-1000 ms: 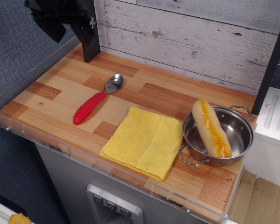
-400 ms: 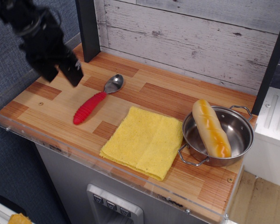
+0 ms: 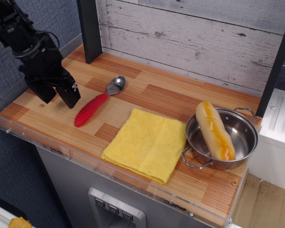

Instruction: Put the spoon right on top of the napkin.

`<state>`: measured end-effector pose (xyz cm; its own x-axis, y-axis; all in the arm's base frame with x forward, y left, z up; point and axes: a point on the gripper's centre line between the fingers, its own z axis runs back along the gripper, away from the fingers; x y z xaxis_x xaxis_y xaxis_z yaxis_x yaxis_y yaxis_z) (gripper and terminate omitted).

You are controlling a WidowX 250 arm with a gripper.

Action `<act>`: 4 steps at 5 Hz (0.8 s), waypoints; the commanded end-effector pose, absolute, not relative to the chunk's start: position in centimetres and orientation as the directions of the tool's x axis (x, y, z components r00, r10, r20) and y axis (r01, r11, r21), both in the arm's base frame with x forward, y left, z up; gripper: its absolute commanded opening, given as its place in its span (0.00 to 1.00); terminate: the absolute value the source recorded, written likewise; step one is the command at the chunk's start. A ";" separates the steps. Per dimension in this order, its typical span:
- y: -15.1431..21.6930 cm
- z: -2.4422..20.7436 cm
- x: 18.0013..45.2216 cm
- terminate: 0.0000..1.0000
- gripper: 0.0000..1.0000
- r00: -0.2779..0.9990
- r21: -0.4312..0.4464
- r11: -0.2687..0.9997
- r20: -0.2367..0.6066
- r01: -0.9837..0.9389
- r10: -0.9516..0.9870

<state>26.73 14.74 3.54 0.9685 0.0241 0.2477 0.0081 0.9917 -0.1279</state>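
Gripper (image 3: 58, 98) spread open left of spoon (image 3: 97, 103); napkin (image 3: 146, 144) unobstructed, pot (image 3: 228, 137) with bread roll (image 3: 213, 129) right.

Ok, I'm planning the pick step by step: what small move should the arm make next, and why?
Probably shift the pincer a little to the right, over the spoon's red handle, then lower. The pincer looks open and sits just left of the handle, holding nothing, while the spoon lies on the wood left of the yellow napkin, apart from it.
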 end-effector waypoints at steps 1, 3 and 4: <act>12.3 2.2 27.4 0.00 1.00 0.968 -0.168 0.980 0.242 0.106 -0.063; 10.7 0.7 27.3 0.00 1.00 0.975 -0.159 0.979 0.200 0.130 -0.097; 10.8 0.3 27.1 0.00 1.00 0.977 -0.142 0.983 0.192 0.118 -0.089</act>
